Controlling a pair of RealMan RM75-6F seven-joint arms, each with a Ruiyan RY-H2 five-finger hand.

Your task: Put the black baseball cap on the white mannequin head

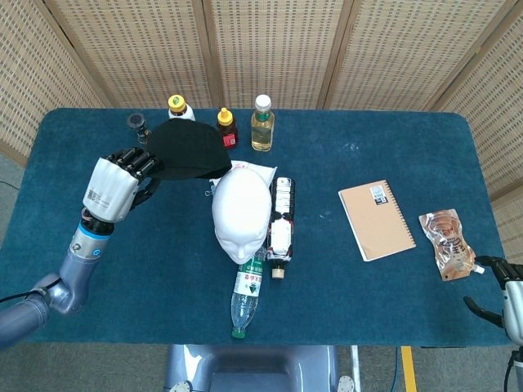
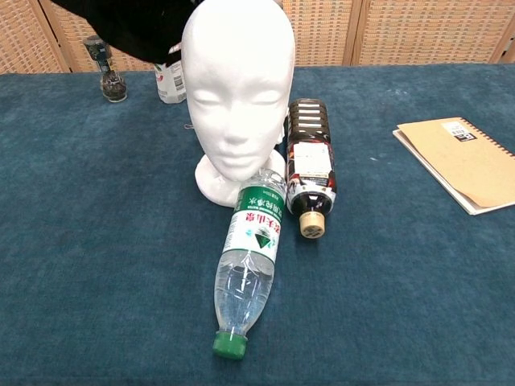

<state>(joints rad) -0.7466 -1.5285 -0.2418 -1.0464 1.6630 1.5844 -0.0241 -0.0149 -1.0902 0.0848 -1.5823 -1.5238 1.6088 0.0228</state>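
Note:
My left hand (image 1: pixel 114 186) grips the black baseball cap (image 1: pixel 188 150) by its left edge and holds it lifted off the table, up and to the left of the white mannequin head (image 1: pixel 241 210). In the chest view the cap (image 2: pixel 129 24) hangs at the top left, beside the head (image 2: pixel 236 84), and the hand itself is out of frame. The mannequin head stands upright on its base, bare. Only a small part of my right hand (image 1: pixel 502 298) shows at the bottom right corner of the head view; its dark fingers are spread open.
A clear water bottle (image 1: pixel 248 292) and a dark bottle (image 1: pixel 280 216) lie by the mannequin's base. Several bottles (image 1: pixel 262 124) and a small jar (image 1: pixel 137 122) stand along the back. A brown notebook (image 1: pixel 377 219) and a pouch (image 1: pixel 446 242) lie to the right.

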